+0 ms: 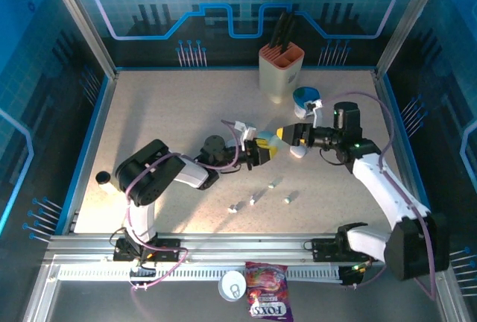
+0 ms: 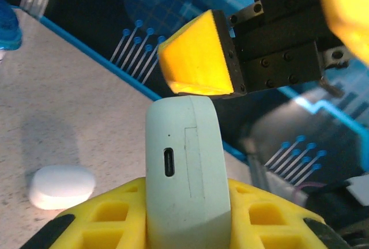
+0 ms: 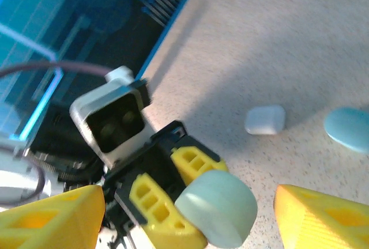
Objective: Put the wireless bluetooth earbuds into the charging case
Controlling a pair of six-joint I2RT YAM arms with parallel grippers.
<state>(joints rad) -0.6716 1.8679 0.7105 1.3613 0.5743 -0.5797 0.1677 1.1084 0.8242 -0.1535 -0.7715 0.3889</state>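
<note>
A pale green charging case (image 2: 184,168) stands upright between the yellow fingers of my left gripper (image 2: 184,206), which is shut on it, its charging port facing the camera. In the top view this left gripper (image 1: 261,150) meets my right gripper (image 1: 285,136) over the middle of the table. My right gripper (image 3: 187,226) is open, its fingers (image 3: 323,220) wide apart on either side of the held case (image 3: 219,206) and not touching it. Several tiny earbuds (image 1: 252,200) lie loose on the table in front of the grippers.
A white case (image 1: 298,150) lies shut on the table just under the right gripper. A blue round thing (image 1: 307,98) and a knife block (image 1: 281,68) stand at the back. A black cup (image 1: 103,178) sits at the left edge. A candy bag (image 1: 268,301) lies outside the front rail.
</note>
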